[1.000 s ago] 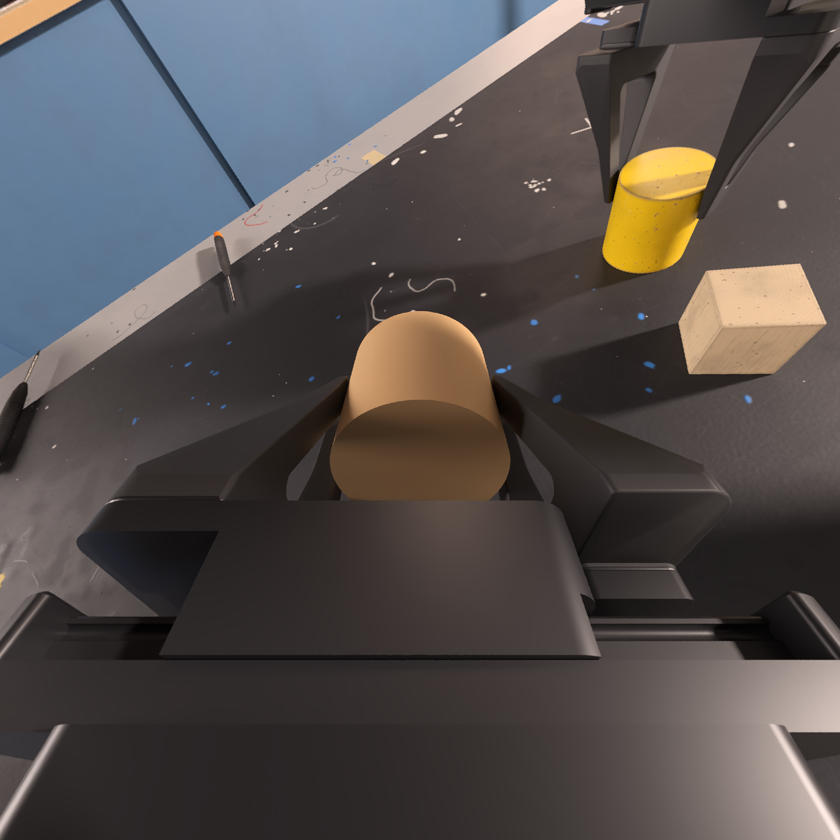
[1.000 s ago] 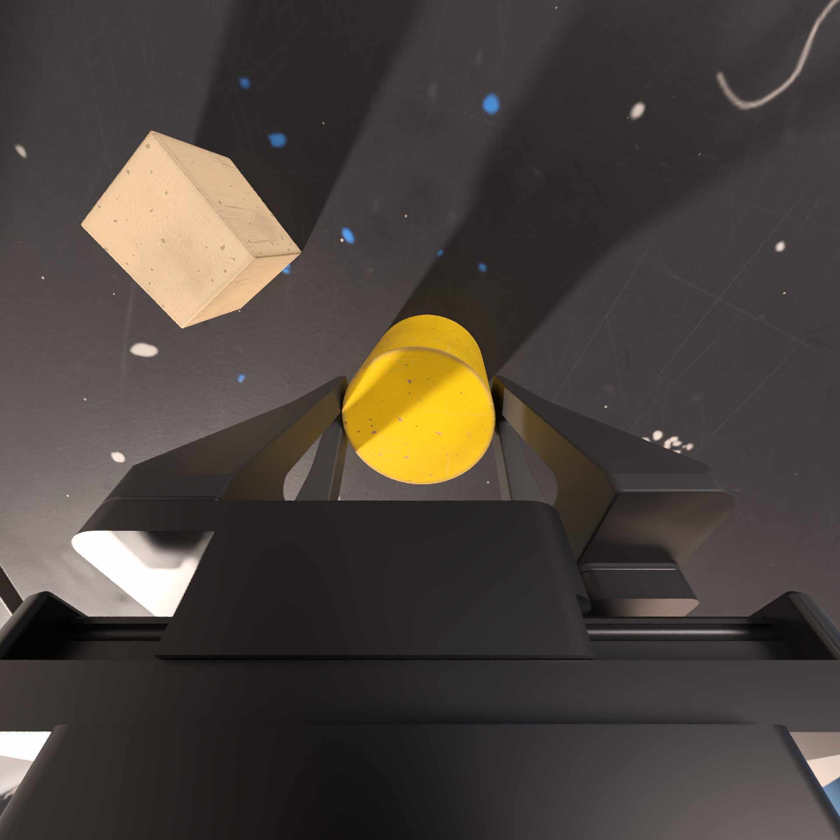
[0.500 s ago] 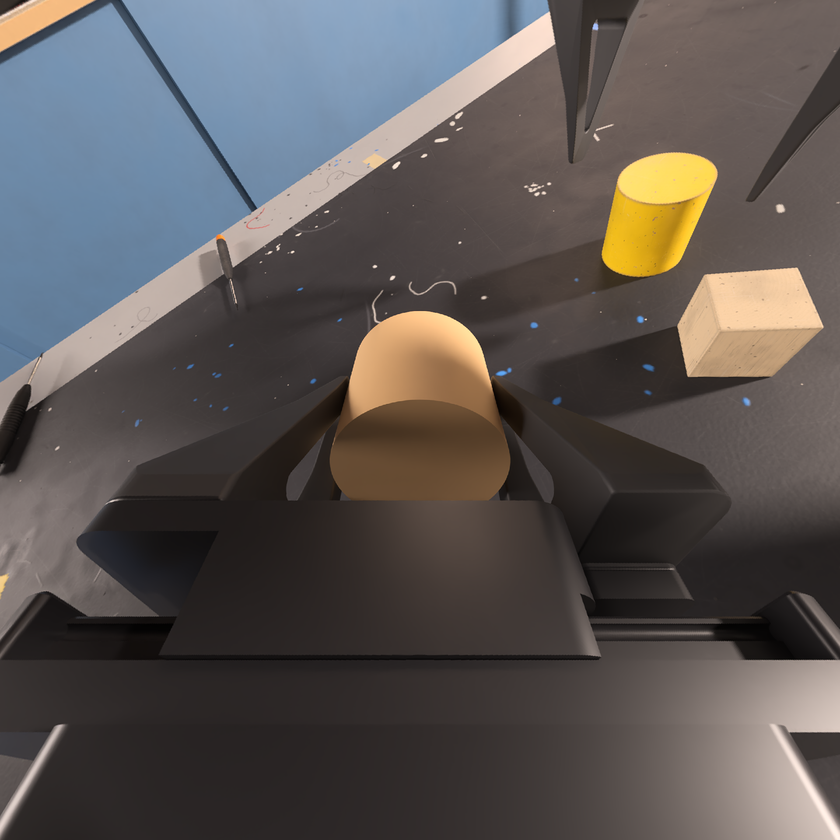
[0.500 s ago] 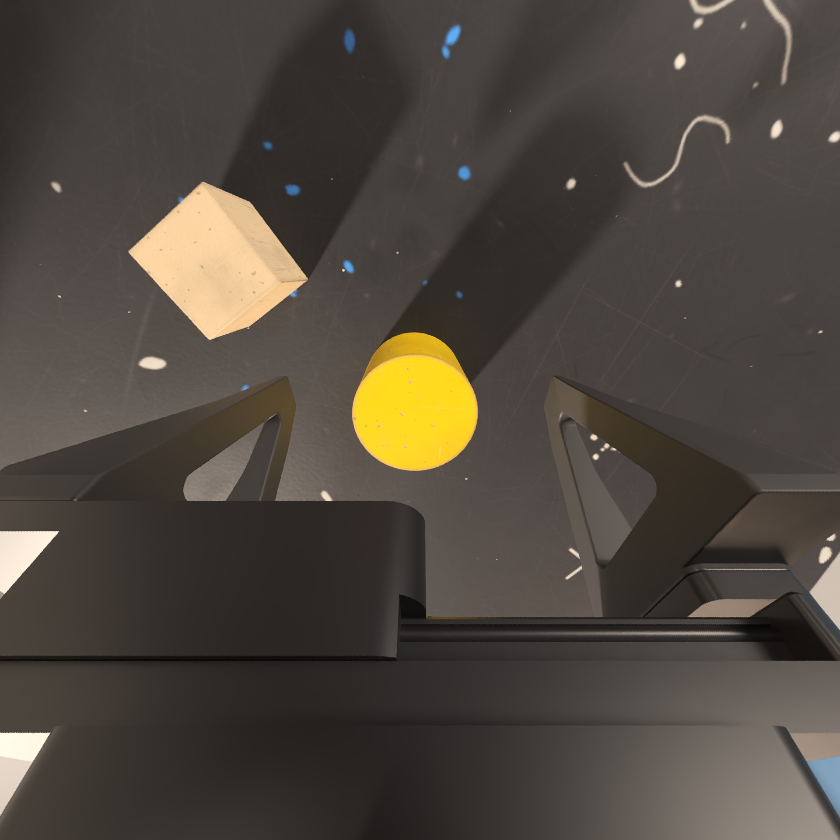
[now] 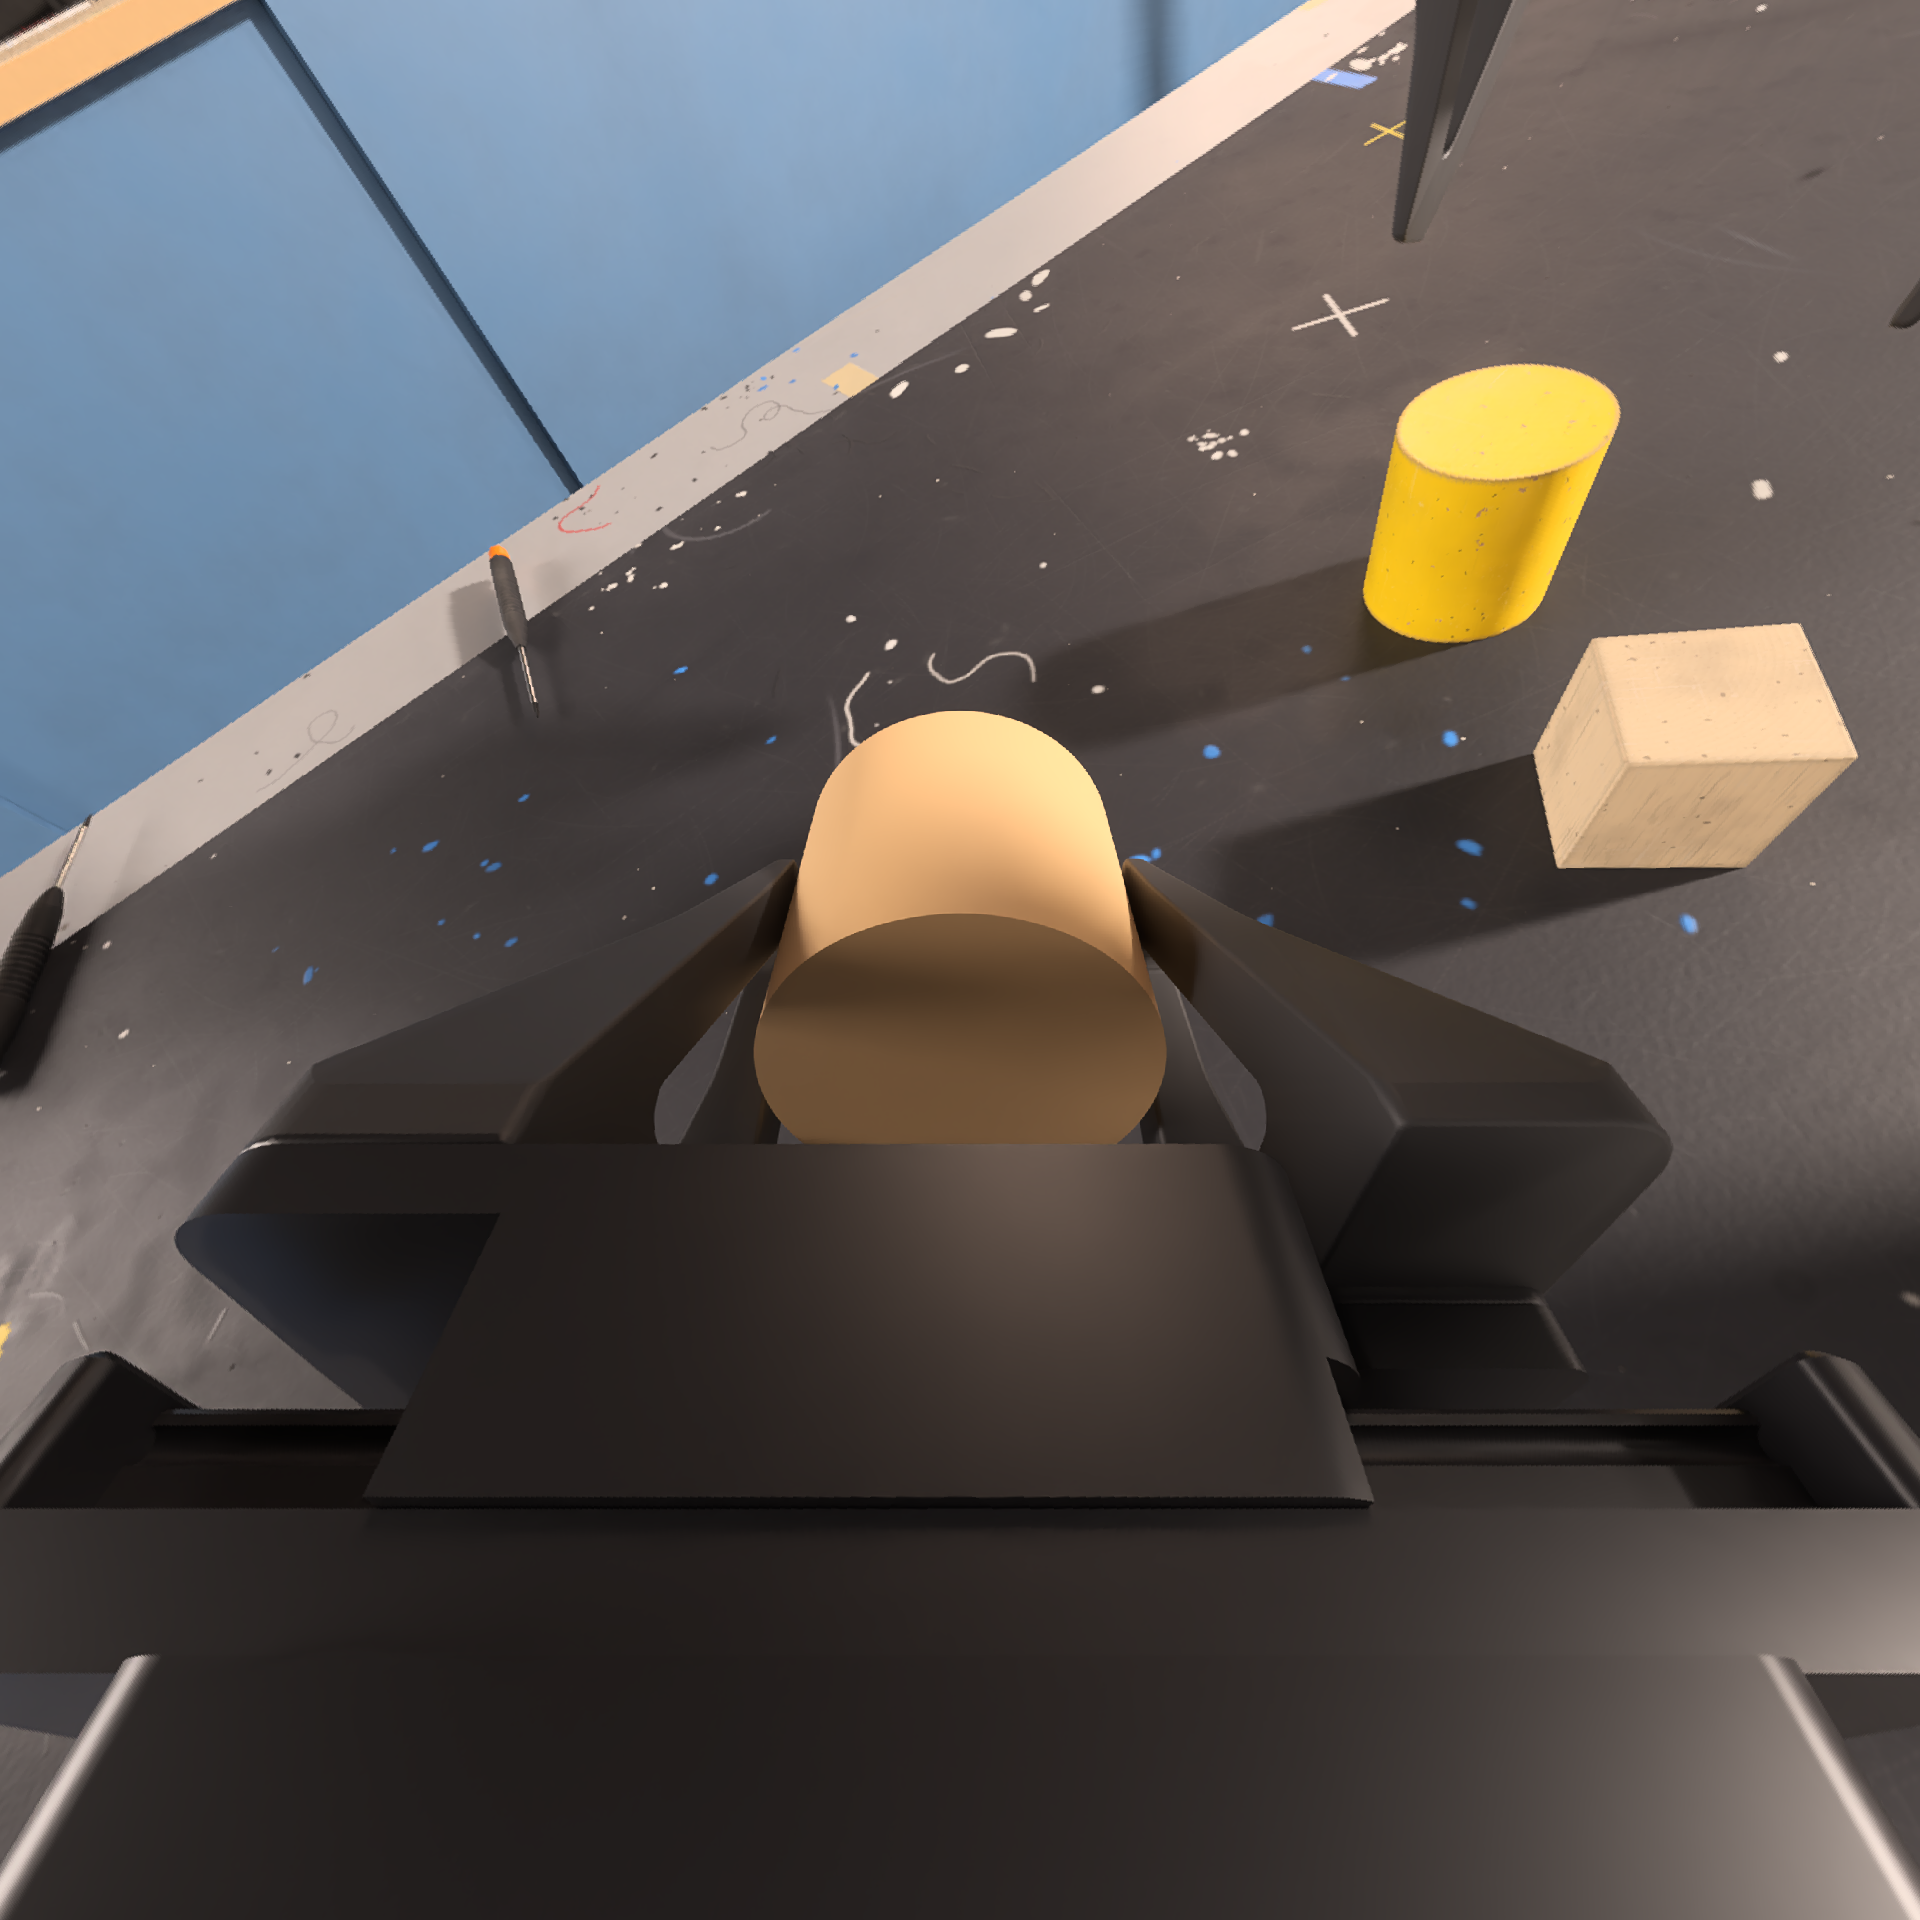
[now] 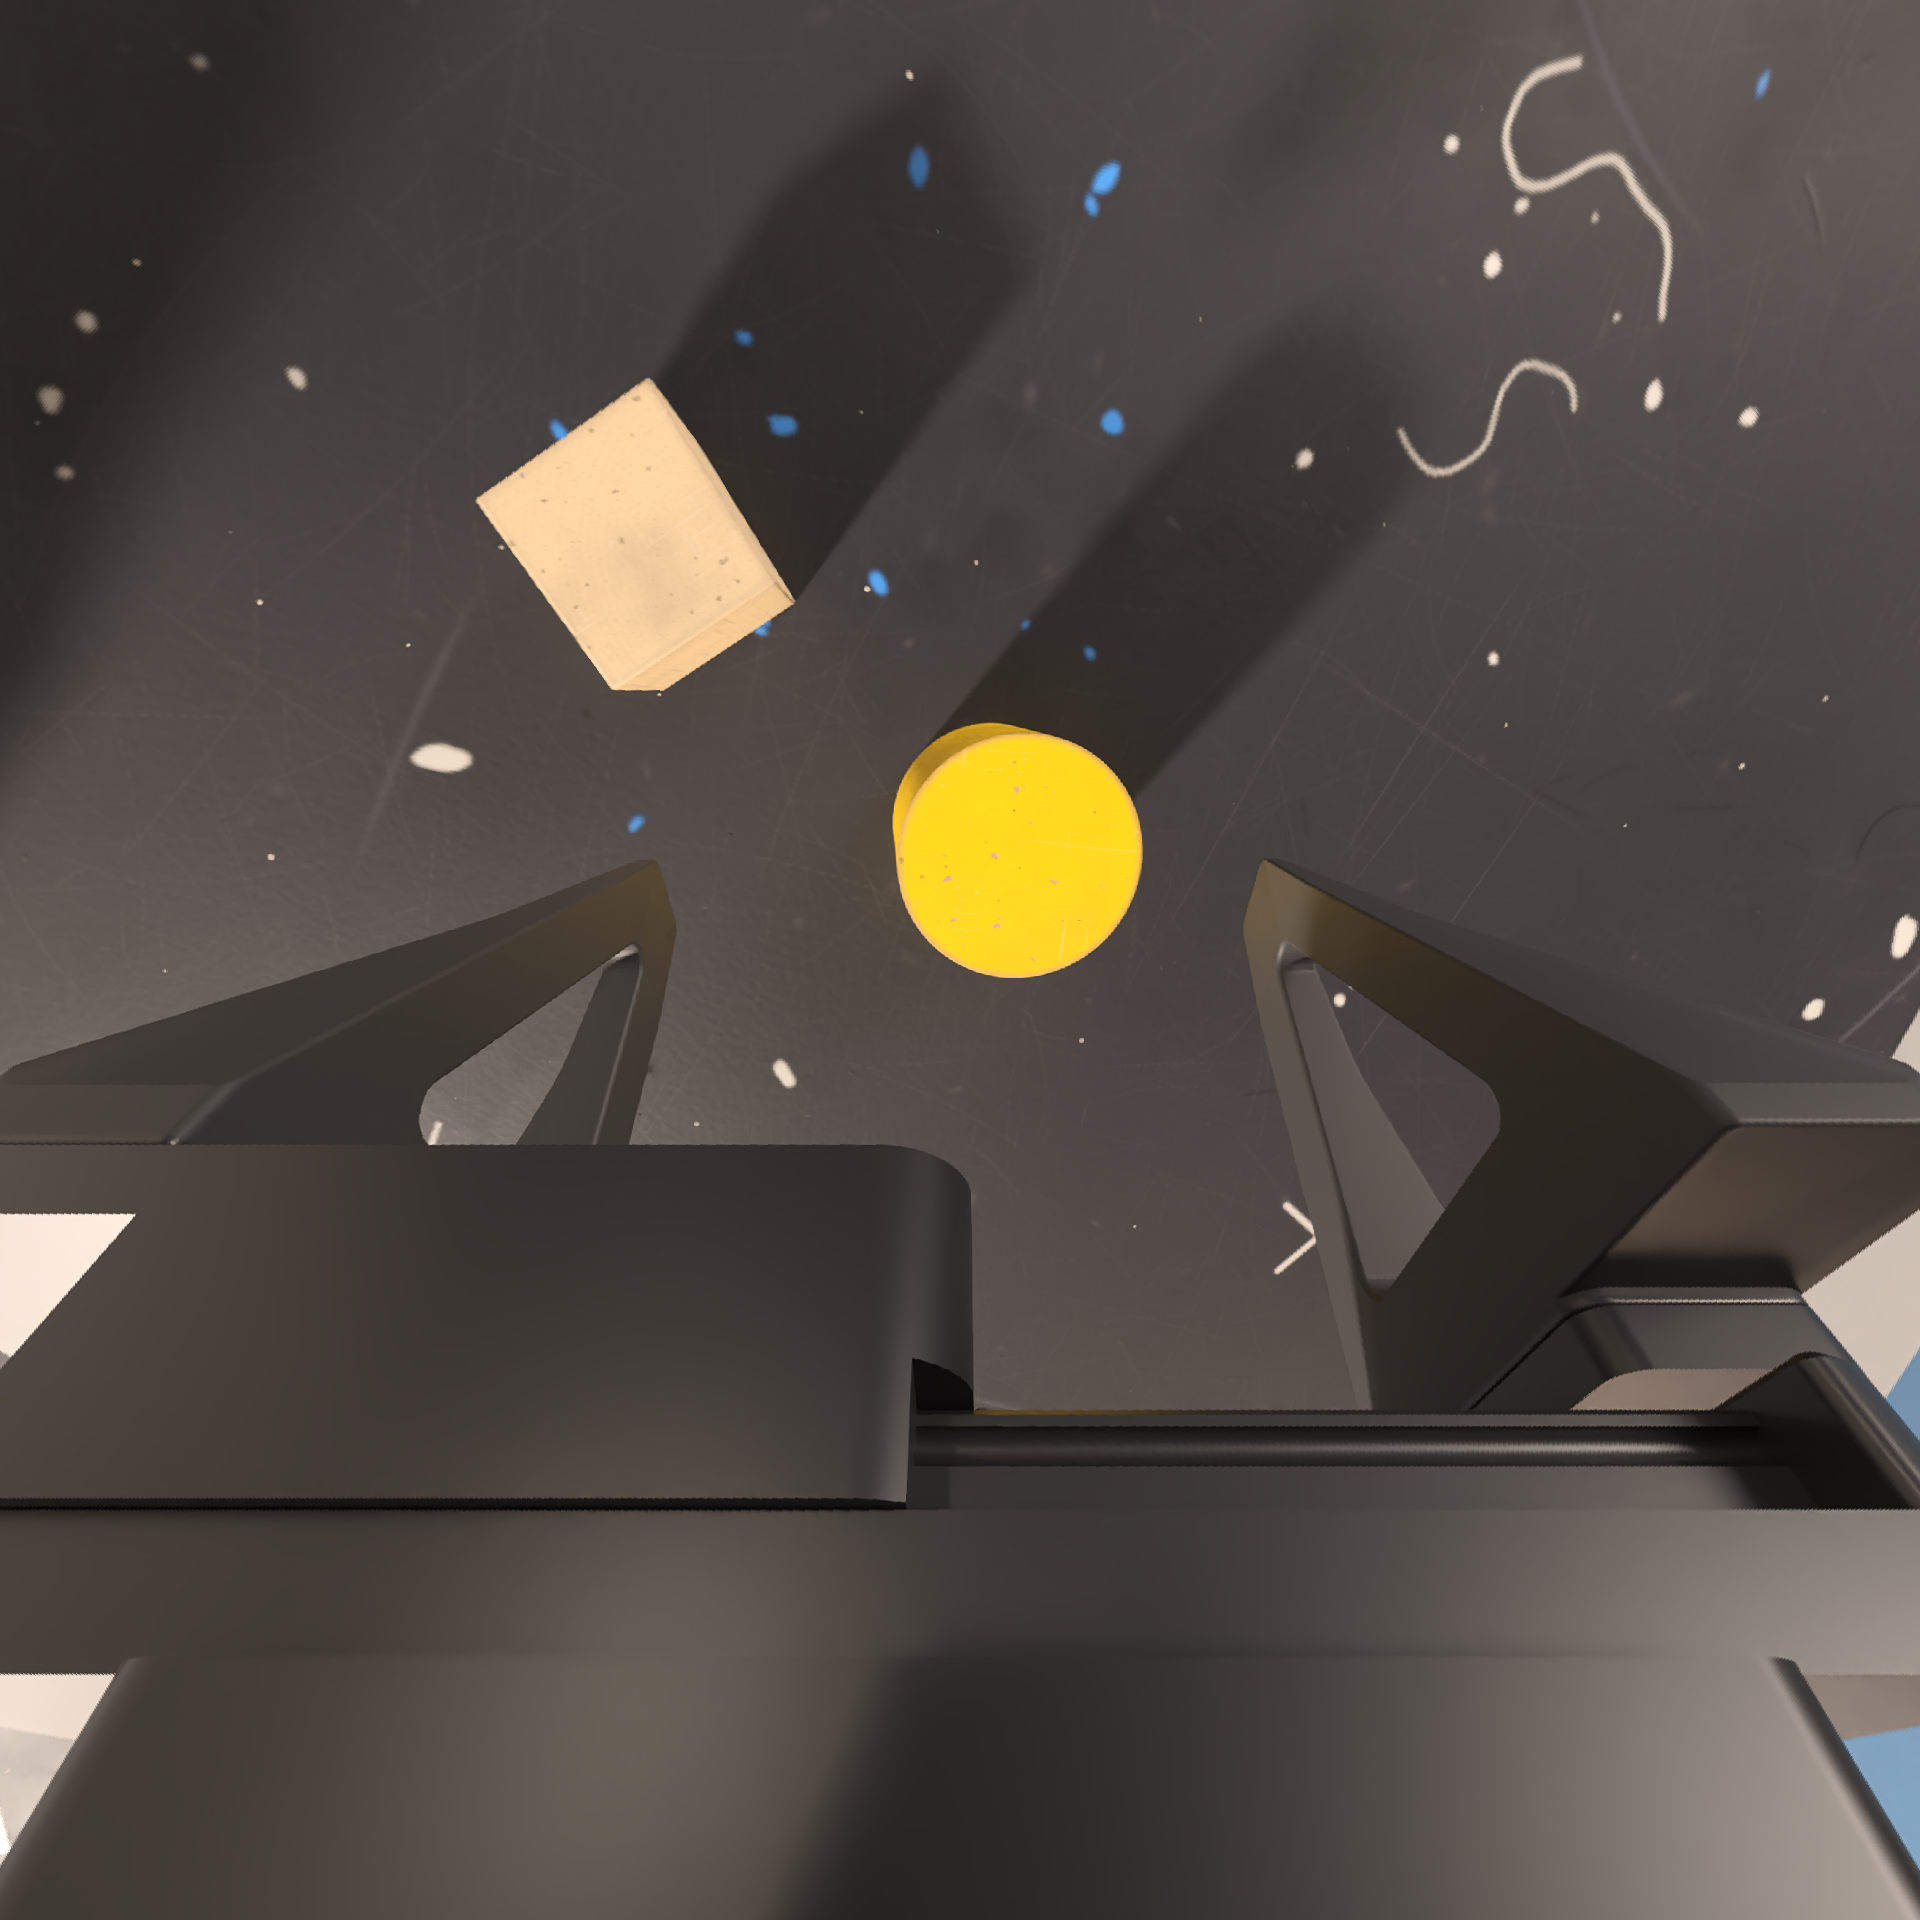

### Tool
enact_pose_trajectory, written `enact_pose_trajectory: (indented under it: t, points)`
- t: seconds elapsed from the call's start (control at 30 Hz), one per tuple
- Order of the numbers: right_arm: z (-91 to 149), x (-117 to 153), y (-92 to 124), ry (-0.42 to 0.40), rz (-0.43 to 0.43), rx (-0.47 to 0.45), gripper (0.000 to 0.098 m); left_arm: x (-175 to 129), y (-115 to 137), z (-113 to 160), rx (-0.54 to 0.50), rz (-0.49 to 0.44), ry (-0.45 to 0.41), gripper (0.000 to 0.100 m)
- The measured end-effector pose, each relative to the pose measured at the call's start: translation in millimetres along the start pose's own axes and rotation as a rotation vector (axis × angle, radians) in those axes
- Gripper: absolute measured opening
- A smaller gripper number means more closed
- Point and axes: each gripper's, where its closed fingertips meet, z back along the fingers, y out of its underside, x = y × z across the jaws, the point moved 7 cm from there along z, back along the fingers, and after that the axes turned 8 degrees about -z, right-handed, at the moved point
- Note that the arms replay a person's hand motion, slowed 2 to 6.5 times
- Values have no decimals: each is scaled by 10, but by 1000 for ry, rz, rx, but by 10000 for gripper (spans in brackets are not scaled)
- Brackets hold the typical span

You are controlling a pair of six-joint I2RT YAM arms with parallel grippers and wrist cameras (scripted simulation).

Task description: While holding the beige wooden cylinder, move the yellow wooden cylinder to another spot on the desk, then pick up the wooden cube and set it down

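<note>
Yellow wooden cylinder (image 6: 1016, 852) upright, right gripper (image 6: 958, 914) spread above

Your left hand (image 5: 961, 883): matt black plastic, smooth, soft sheen. Beige cylinder (image 5: 956, 935) in it: smooth, grainless, satin. Yellow cylinder (image 5: 1486, 509) at 2 o'clock: painted wood, speckled, bare chipped rim. Cube (image 5: 1688, 743) at 3 o'clock: pale raw wood, faint grain, pitted. Desk (image 5: 1039, 520): dark matt, scuffed, paint-flecked. Screwdriver (image 5: 511, 623) at 10 o'clock: ribbed black grip, metal shaft. Your right hand (image 6: 961, 904): same matt black.

Dark desk (image 5: 1039, 520), yellow cylinder (image 5: 1486, 509), wooden cube (image 5: 1694, 748), screwdriver (image 5: 511, 613)
</note>
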Motion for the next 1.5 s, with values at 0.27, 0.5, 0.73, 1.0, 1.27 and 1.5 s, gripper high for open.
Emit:
enact_pose_trajectory:
  t: [0.27, 0.5, 0.73, 1.0, 1.27, 1.5]
  points:
    - [61, 172, -44, -53, 133, -130, 940, 1, -3, 0, -2, 1, 0, 509]
    - [-8, 333, -123, -111, 246, -137, 932, 5, -1, 0, 0, 1, -4, 509]
    - [-173, 452, -260, -132, 341, -30, 904, 12, 2, 0, 3, 1, -10, 509]
    - [-326, 490, -396, -176, 402, 26, 847, 12, 5, 2, 3, 1, -12, 509]
    - [-458, 531, -449, -217, 451, 89, 754, 15, 7, 2, 4, 1, -13, 509]
    - [-548, 545, -459, -232, 477, 142, 683, 16, 9, 3, 4, 0, -14, 509]
